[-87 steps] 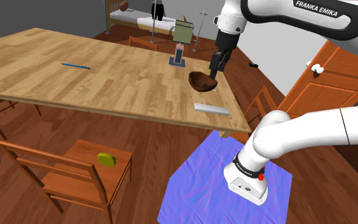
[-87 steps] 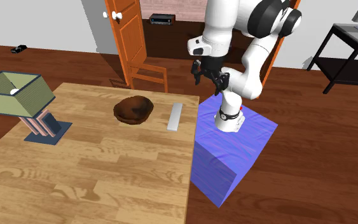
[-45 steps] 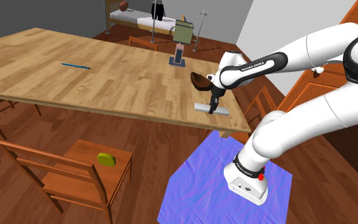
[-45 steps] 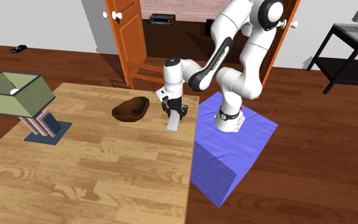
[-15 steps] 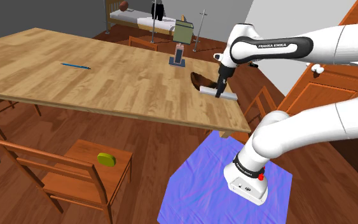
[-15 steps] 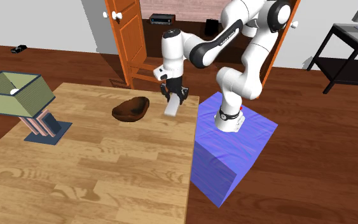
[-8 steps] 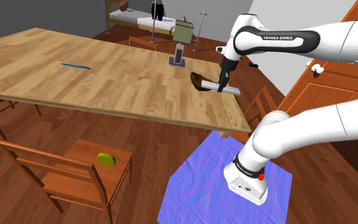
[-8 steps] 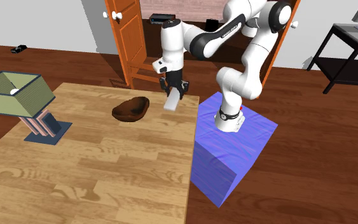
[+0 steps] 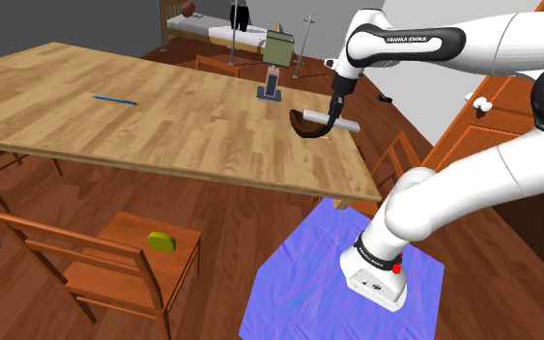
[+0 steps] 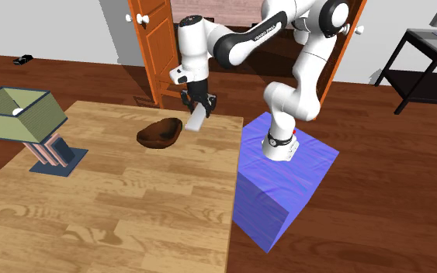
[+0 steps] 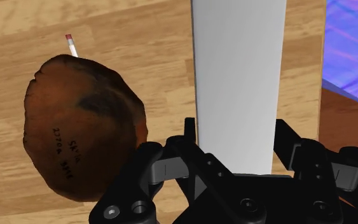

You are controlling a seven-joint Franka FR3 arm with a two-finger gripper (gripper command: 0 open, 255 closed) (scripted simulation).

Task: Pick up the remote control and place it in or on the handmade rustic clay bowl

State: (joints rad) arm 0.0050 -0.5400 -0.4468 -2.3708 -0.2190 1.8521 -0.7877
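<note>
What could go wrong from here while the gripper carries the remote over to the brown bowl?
1. The gripper clasps the grey remote near its middle, but the remote might still swing or slip in the grip.
2. The brown bowl sits beside the remote, not under it; releasing now would likely drop it on the table.
3. The bowl looks shallow; a long remote may slide off its rim.

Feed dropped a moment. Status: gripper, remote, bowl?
Gripper shut on remote, held above table. Brown bowl beside it, not yet under. Nothing between them.
</note>
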